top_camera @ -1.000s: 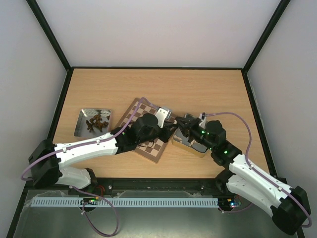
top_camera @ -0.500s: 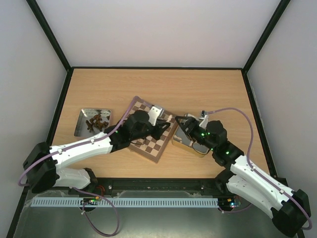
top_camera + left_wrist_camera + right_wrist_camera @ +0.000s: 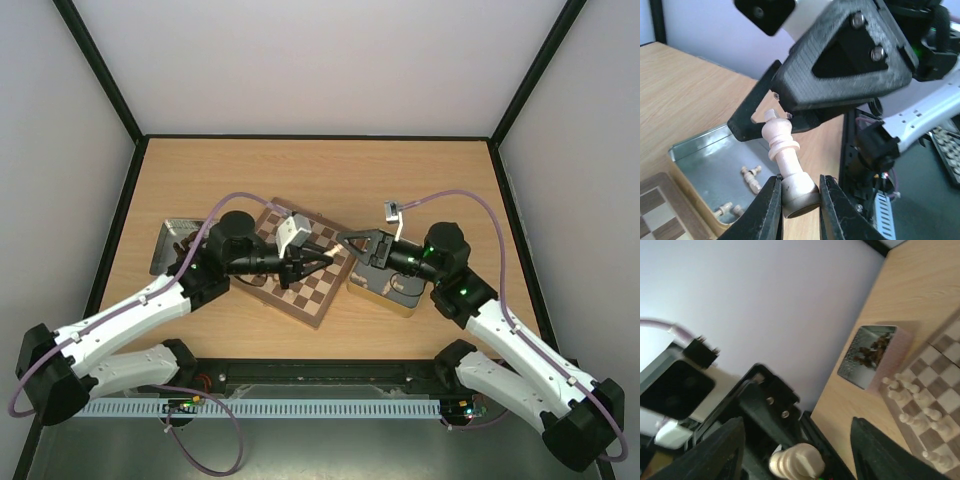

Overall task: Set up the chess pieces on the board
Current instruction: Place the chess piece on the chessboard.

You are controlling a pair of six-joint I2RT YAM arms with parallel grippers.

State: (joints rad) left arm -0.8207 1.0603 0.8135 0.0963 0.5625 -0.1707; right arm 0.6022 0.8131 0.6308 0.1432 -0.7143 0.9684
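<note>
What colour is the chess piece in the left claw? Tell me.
The chess piece is pale cream, clearest in the left wrist view.

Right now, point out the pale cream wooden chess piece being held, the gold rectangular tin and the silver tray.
pale cream wooden chess piece (image 3: 788,165), left wrist view, its stem.
gold rectangular tin (image 3: 710,160), left wrist view, bare floor.
silver tray (image 3: 167,255), top view, bare floor.

place: robot lab cell | white walls (image 3: 320,60) | black frame (image 3: 101,70)

light: bright, even | shadows: soft | right wrist view: blurred
</note>
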